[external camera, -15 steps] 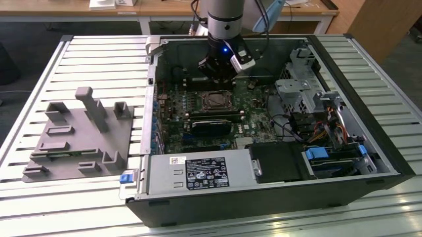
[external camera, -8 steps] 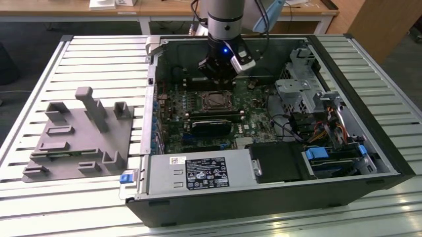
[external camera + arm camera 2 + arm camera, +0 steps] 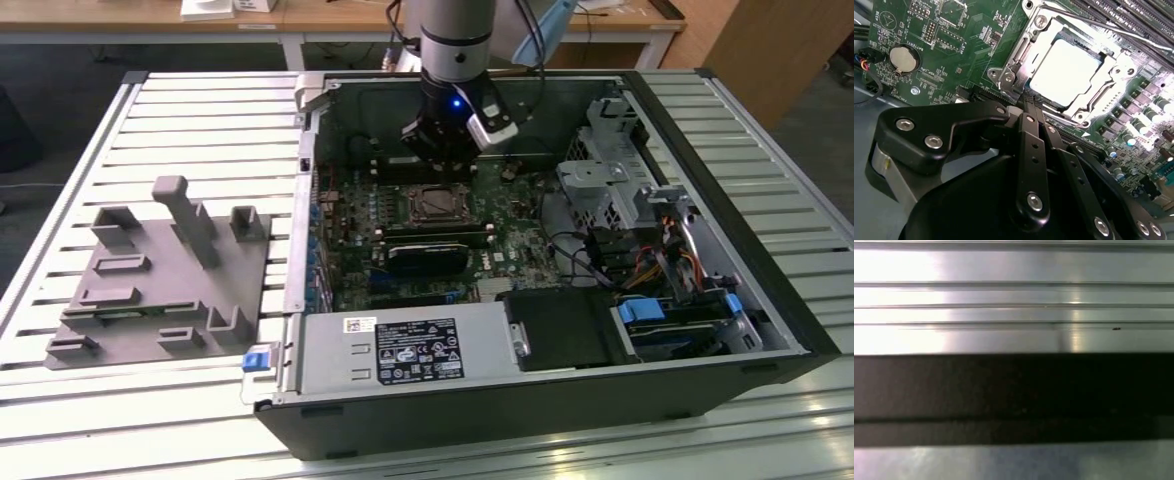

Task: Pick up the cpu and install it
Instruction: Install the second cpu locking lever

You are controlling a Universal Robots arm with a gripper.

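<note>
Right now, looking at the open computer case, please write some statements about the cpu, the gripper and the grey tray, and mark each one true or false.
1. The cpu lies in the socket on the motherboard. True.
2. The gripper is above the grey tray. False: it is inside the computer case, just beyond the socket.
3. The grey tray lies outside the case, on the exterior view's left. True.
4. The cpu rests on the grey tray. False: it sits in the socket.
</note>
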